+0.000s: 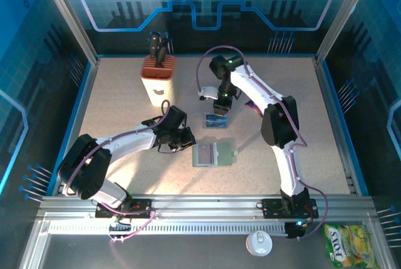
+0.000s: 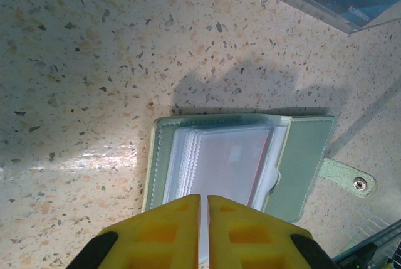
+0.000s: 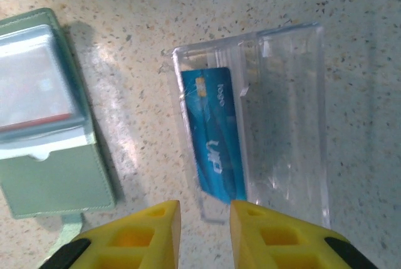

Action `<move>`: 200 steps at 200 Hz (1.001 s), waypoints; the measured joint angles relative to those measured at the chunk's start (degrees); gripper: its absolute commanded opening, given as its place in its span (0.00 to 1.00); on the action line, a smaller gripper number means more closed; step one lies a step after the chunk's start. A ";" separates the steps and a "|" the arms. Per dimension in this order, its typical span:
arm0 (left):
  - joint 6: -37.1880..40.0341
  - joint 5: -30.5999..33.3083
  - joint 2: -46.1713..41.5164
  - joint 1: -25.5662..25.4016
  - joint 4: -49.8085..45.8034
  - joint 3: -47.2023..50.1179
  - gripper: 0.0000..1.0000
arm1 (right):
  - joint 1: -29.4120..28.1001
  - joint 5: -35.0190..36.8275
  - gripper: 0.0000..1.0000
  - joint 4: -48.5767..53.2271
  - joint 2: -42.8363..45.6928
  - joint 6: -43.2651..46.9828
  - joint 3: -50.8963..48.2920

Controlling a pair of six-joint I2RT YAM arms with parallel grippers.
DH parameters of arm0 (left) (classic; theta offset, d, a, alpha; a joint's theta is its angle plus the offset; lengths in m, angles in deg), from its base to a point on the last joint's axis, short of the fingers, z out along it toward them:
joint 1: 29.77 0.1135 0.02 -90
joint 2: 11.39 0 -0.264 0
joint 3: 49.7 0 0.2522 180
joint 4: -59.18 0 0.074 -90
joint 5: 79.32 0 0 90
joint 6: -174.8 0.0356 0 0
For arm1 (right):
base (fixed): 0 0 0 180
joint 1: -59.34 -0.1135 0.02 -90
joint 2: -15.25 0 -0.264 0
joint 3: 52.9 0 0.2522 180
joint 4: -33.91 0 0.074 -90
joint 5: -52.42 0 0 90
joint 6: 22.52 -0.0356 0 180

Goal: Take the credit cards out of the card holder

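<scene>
The card holder (image 1: 213,154) lies open and flat on the speckled table (image 1: 125,112), near the middle and between the two arms. Both grey-green panels face up, and its snap tab (image 2: 348,178) sticks out to one side. Over one panel lies a stack of clear sleeves (image 2: 225,159). Something red and pale shows through them, too blurred to read as a card.

Just beyond the holder, and not touching it, sits a clear plastic tray (image 3: 282,112). One blue credit card (image 3: 213,131) with pale print lies flat inside, along the long wall nearer the holder.

The left fingers (image 2: 169,225) are together, with only a thin slit between their yellow tips. They sit low over the sleeved panel's edge. I cannot tell whether anything is pinched in the slit.

The right fingers (image 3: 150,231) stand apart with nothing between them. They hang over the end of the tray where the card lies, and I cannot tell whether they touch it.

A tan knife block (image 1: 158,79) with dark handles stands upright at the far left of the table, well apart from the holder. Beyond the rail in front of the arm bases lie a yellow snack packet (image 1: 346,244) and a white lid (image 1: 259,242).
</scene>
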 measured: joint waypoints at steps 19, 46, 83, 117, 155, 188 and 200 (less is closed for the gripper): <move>0.00 0.00 0.00 0.00 -0.02 0.00 0.12 | 0.00 -0.04 0.28 -3.10 4.33 -2.40 -5.20; 0.00 0.00 0.00 0.00 0.04 0.00 0.12 | -0.15 -0.72 0.27 -9.33 8.98 -8.22 -13.99; 0.00 -0.04 0.00 0.00 1.51 0.74 0.12 | -1.60 -2.03 0.27 -18.43 14.60 -19.06 -25.92; -0.37 -0.39 -0.22 0.00 2.56 2.84 0.12 | -4.79 -2.86 0.27 -26.40 21.57 -31.01 -35.63; -0.44 -0.59 -1.44 -0.28 3.39 5.01 0.12 | -6.99 -4.87 0.27 -34.88 29.11 -44.74 -45.00; -1.55 -0.57 -2.51 -1.86 4.44 6.36 0.12 | -8.11 -6.78 0.27 -42.60 35.21 -55.45 -53.42; -1.99 -0.55 -2.91 -2.73 4.74 6.88 0.13 | -8.63 -7.58 0.27 -44.96 37.07 -58.82 -56.13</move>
